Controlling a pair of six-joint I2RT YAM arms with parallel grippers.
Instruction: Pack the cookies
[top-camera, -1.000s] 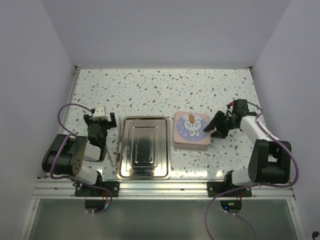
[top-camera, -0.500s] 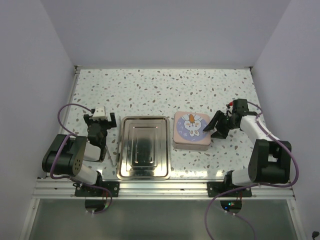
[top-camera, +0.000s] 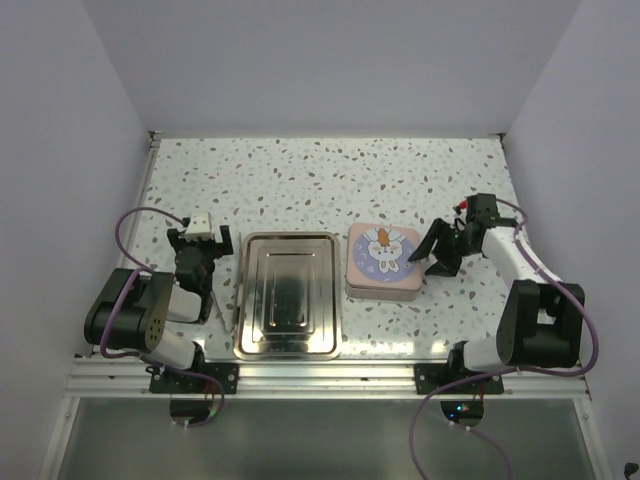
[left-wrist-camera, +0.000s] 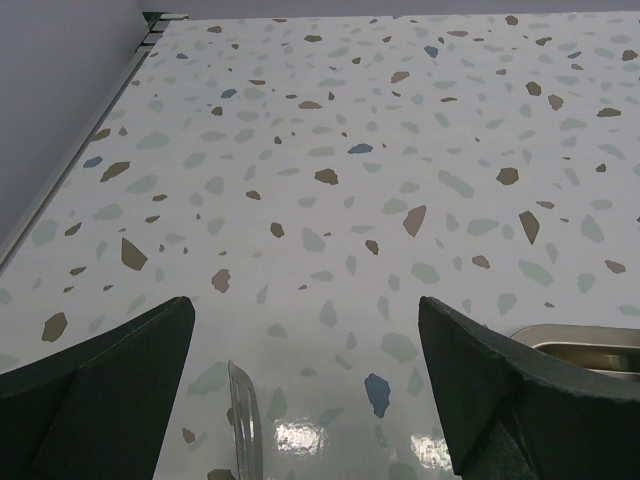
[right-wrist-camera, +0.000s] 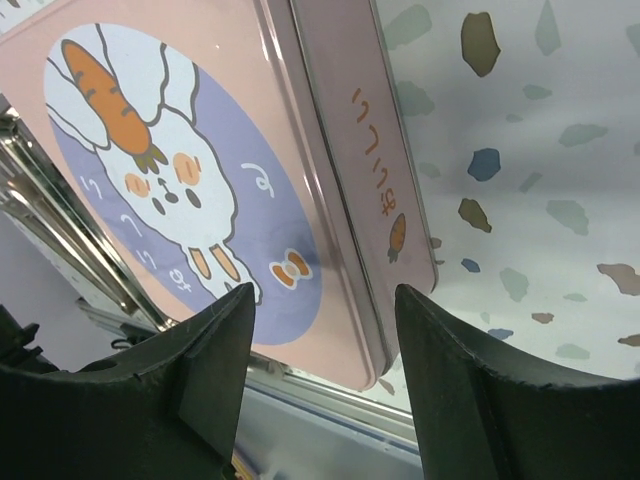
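No cookies show in any view. A square pink tin (top-camera: 382, 260) with a rabbit-and-carrot lid lies shut on the table, and its lid (right-wrist-camera: 190, 190) fills the right wrist view. My right gripper (top-camera: 428, 263) hovers at the tin's right edge. It is open (right-wrist-camera: 322, 292), and its fingers straddle the near right corner of the lid without holding anything. To the left of the metal tray, my left gripper (top-camera: 197, 258) stands wide open (left-wrist-camera: 305, 300) over bare table.
An empty metal baking tray (top-camera: 289, 293) lies between the arms, and its corner (left-wrist-camera: 585, 340) shows in the left wrist view. A thin metal utensil (left-wrist-camera: 243, 420) lies on the table by the tray's left side. Side walls close in the speckled table.
My right gripper's jaws have spread wider and its wrist has drawn slightly back to the right, away from the tin. The left arm has not moved.
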